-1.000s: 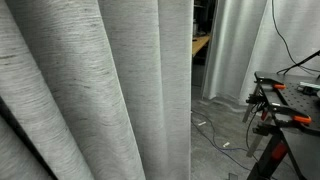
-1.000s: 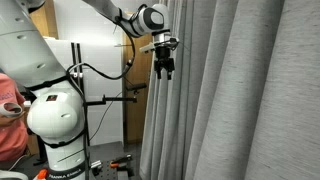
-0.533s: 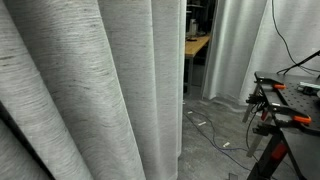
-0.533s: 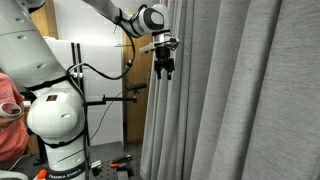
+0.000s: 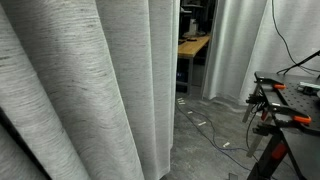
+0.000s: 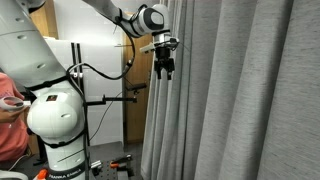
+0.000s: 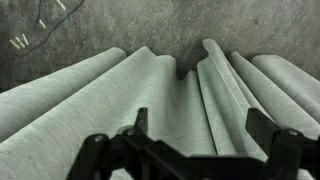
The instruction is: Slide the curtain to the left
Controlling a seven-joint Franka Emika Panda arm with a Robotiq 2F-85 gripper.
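Open gap beside the curtain (image 5: 90,90) edge.
Folds wall off one side; past them bare floor (image 5: 225,110), loose cable (image 5: 208,124) across it, clamp stand (image 5: 272,100) beyond.

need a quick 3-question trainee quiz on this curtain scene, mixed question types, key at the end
1. True or false: in the wrist view the gripper has its fingers pressed together.
2. In an exterior view, what shows through the gap past the curtain? A) a sink B) a wooden desk C) a bed
3. Fill in: the clamps on the black stand have ___ handles.
Key: 1 false, the fingers stand well apart; 2 B; 3 orange.
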